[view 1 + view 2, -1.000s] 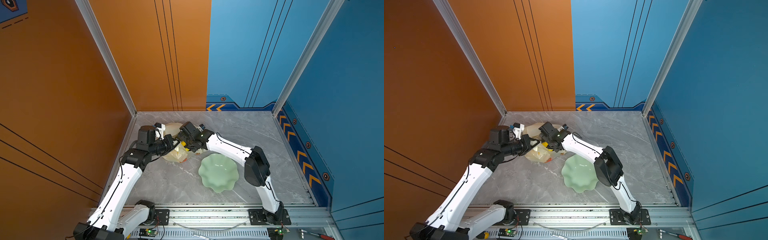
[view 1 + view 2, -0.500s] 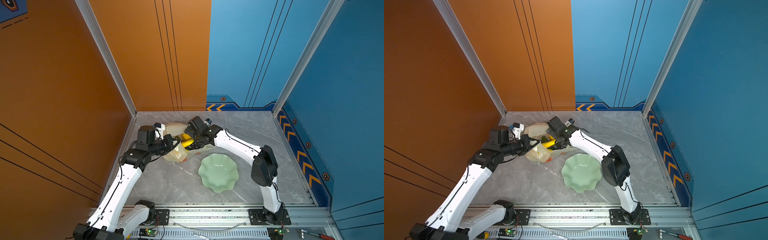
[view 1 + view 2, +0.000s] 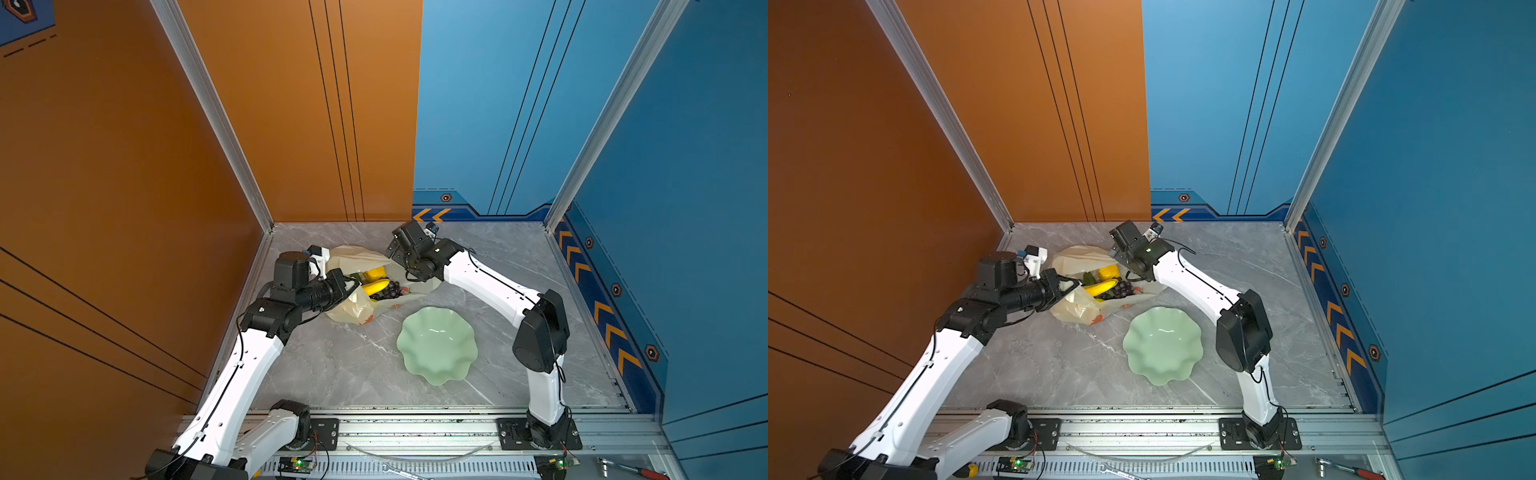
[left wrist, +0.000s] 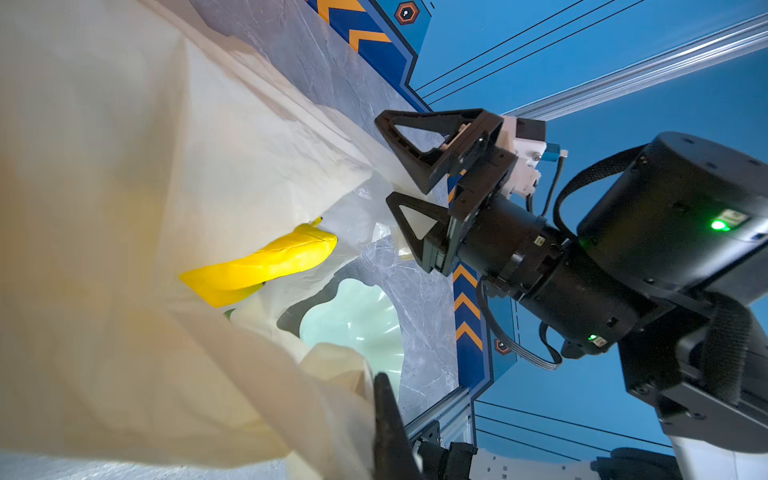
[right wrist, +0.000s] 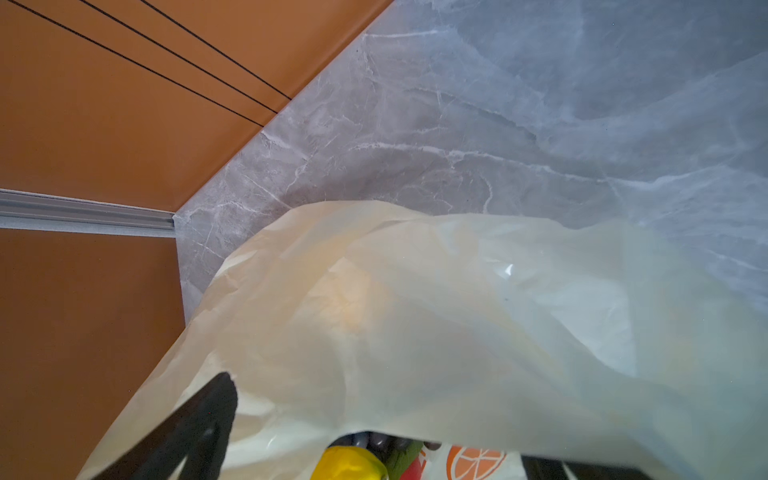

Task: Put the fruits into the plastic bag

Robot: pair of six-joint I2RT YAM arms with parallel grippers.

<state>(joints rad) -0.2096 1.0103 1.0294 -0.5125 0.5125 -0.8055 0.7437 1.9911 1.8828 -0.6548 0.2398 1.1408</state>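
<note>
1. Nearest the front, a pale green wavy-edged dish [image 3: 436,345] sits on the grey marble-patterned tabletop [image 3: 340,374].
2. Just beyond it on the left lies the thin, crinkly cream-white plastic bag [image 3: 353,309], its mouth gaping open. A small orange print [image 3: 368,319] shows on its near side.
3. The left gripper [image 3: 1074,286] is clamped fully closed on the bag's left rim and holds that edge lifted.
4. Glossy toy fruits rest inside the open mouth: a yellow banana [image 3: 376,286], a dark purple grape bunch [image 3: 391,289] touching it, a yellow lemon-like ball [image 3: 375,273] just behind, and a green fruit [image 3: 1089,277] beside that.
5. Farther back, the right gripper [image 4: 382,158] hangs over the bag's far edge. Its jaws are spread wide with nothing between them.
6. In the right wrist view, bag film covers most of the fruit.
</note>
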